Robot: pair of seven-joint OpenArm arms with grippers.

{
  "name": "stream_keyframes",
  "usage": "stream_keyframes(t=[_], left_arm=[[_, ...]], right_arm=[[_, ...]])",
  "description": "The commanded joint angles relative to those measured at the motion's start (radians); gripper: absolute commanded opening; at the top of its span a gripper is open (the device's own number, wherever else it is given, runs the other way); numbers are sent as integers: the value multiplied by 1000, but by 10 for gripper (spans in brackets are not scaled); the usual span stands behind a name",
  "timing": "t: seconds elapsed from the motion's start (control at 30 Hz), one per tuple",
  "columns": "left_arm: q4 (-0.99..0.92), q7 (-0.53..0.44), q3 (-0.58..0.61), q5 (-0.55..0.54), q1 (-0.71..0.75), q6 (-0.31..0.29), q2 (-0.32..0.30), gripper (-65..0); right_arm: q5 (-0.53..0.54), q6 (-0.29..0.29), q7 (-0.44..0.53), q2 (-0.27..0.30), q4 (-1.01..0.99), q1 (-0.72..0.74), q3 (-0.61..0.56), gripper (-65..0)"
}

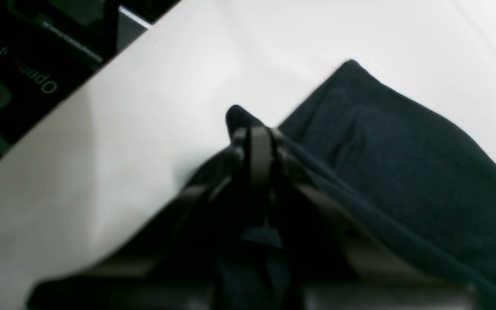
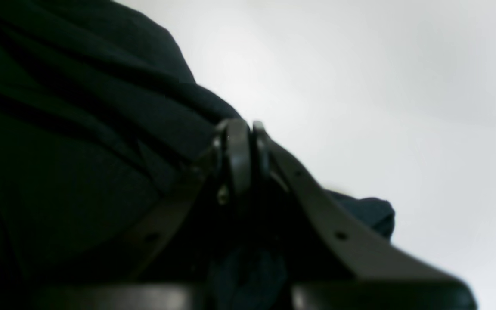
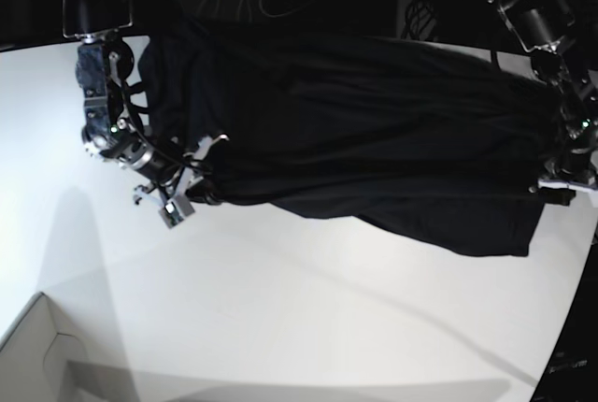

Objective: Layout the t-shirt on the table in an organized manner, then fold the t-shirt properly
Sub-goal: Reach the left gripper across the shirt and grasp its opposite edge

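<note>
Base view: black t-shirt (image 3: 374, 122) is spread wide across the upper half of the frame, stretched between the two arms, w/ its lower edge sagging toward lower right onto the white worktop (image 3: 280, 308). Top edge of the shirt runs off into the dark area beyond the worktop's far edge.

Right arm (image 3: 107, 122) comes down from upper left of the base frame, bends, and reaches diagonally toward centre; right gripper (image 3: 192, 198) sits at the shirt's left lower corner. Right wrist view: jaws pressed tight together, cloth bunched against them on the left and a small tuft of fabric poking out lower right. Looks like a pinch on the shirt edge, though that view is dark and blurry so the exact contact is hard to see.

Left arm (image 3: 547, 37) drops from upper right of the base frame, near vertical along the right edge; left gripper (image 3: 551, 187) is at the shirt's right side. Left wrist view: left gripper (image 1: 254, 133) jaws closed, a nub of black cloth sticking up past the tips, rest of the shirt (image 1: 403, 172) draping right over the worktop (image 1: 144, 129).

Pale box corner (image 3: 37, 355) sits lower left of the base frame, well apart from the shirt.
</note>
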Motion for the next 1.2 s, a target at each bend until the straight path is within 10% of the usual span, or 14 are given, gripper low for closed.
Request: stream_keyframes(t=[0.0, 0.77, 1.17], left_arm=[[27, -30, 13, -10, -22, -6, -17, -650], [-343, -124, 44, 2, -232, -6, -28, -633], [-404, -136, 44, -7, -259, -6, -62, -188]], right_arm=[[14, -1, 24, 9, 20, 19, 5, -650], [12, -1, 24, 10, 12, 16, 5, -650], [12, -1, 21, 10, 11, 18, 5, -650]])
